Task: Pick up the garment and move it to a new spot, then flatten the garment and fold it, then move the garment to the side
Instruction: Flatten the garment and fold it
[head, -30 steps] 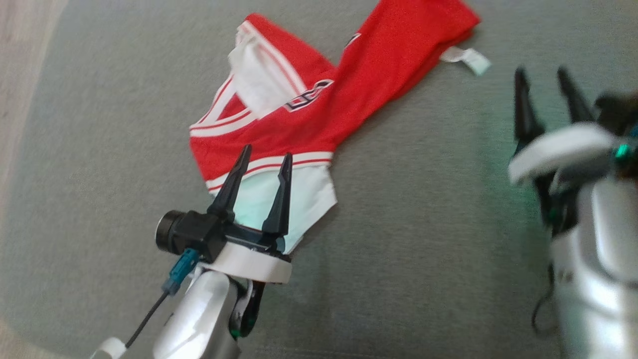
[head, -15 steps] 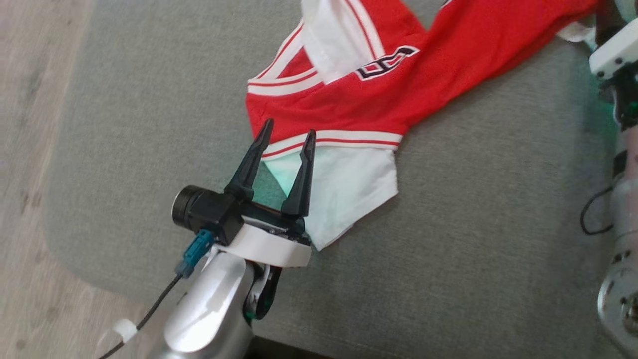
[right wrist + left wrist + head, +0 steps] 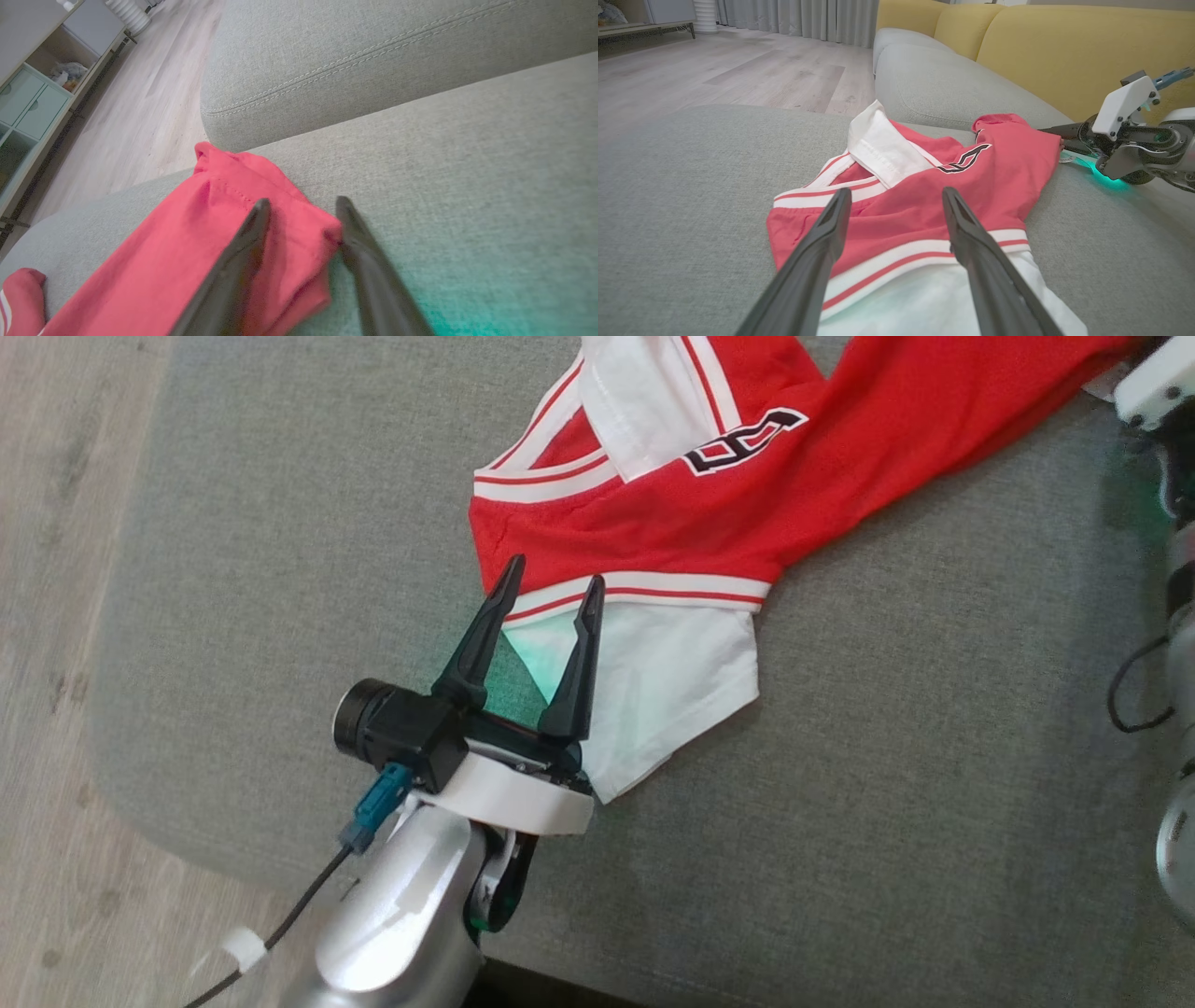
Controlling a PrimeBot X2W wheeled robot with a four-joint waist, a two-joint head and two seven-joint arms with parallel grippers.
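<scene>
On the grey sofa seat (image 3: 887,784), the red-and-white jersey (image 3: 728,504) lies rumpled and drawn out slantwise. Part of it is turned over on itself, so a white inner flap (image 3: 644,401) shows near the neckline.

The left pincer (image 3: 555,571) hangs just above the near end with its fingers spread wide. The tips sit over the striped band (image 3: 672,590), where the red cloth meets the white hem panel (image 3: 663,681), and they grip nothing.

At the far end the right pincer (image 3: 303,200) is down low on the cushion, fingers apart. One finger lies on the red corner (image 3: 280,242) and the other rests at that corner's edge against the bare grey fabric. Cloth sits in the gap, but I see no squeeze on it.

The two arms stand at opposite ends for a reason, I judge: taking the jersey at both ends should let it be lifted stretched rather than bunched, and so set down closer to flat in its new spot. The low, near-level right approach suits sliding a finger under a thin edge. The pick-up looks not yet made, and the left pincer would need to come down onto the band before closing. A thin layer may slip out of either grip.
</scene>
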